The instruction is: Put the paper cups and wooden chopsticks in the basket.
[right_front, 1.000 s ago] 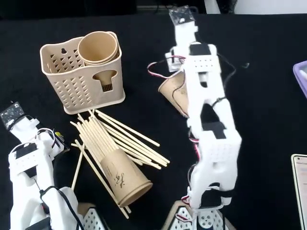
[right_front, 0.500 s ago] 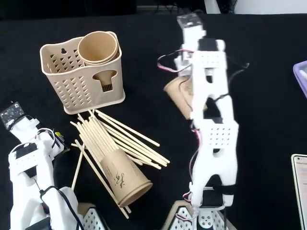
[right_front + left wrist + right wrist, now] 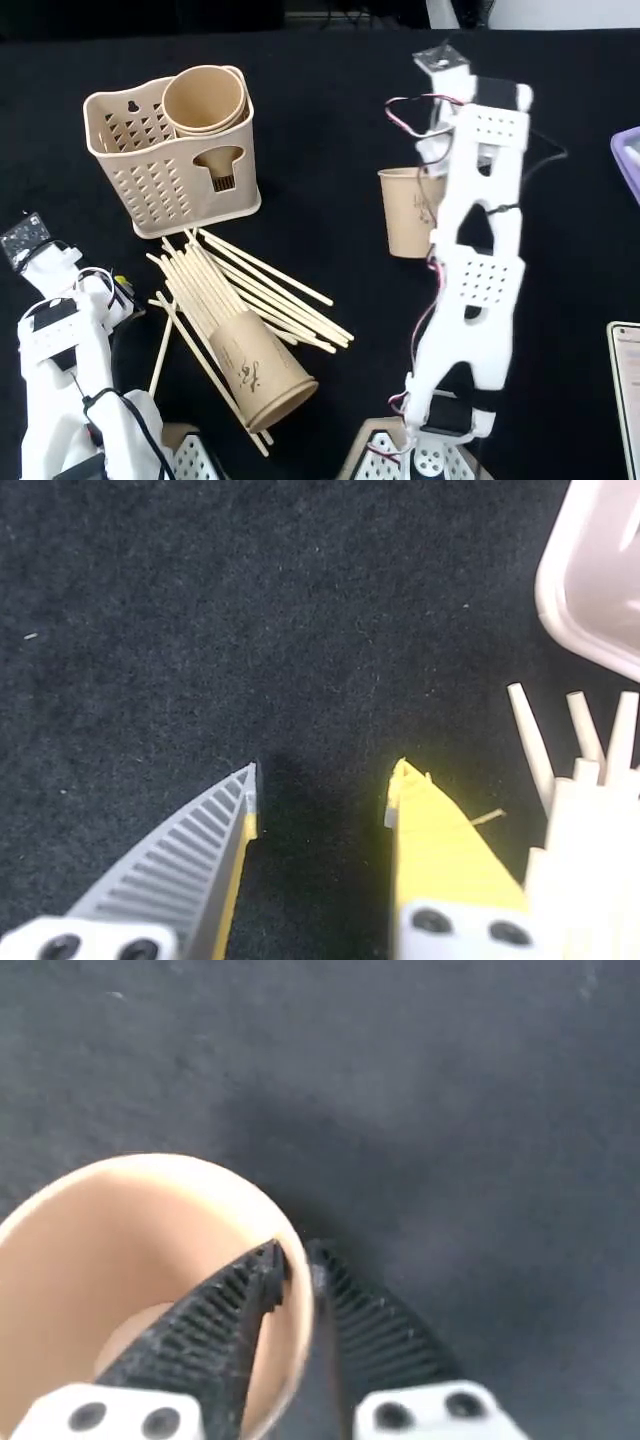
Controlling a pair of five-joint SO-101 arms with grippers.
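one paper cup (image 3: 407, 215) pinched at rim by right gripper (image 3: 296, 1257), light, thin wall prob crushes easy; left gripper (image 3: 320, 792) half open, empty, nr chopsticks (image 3: 530, 742).

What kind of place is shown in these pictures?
Likely a robotics lab bench: black-covered table, white left arm and right arm with bare wiring, plus basket, chopsticks and paper cup as props.
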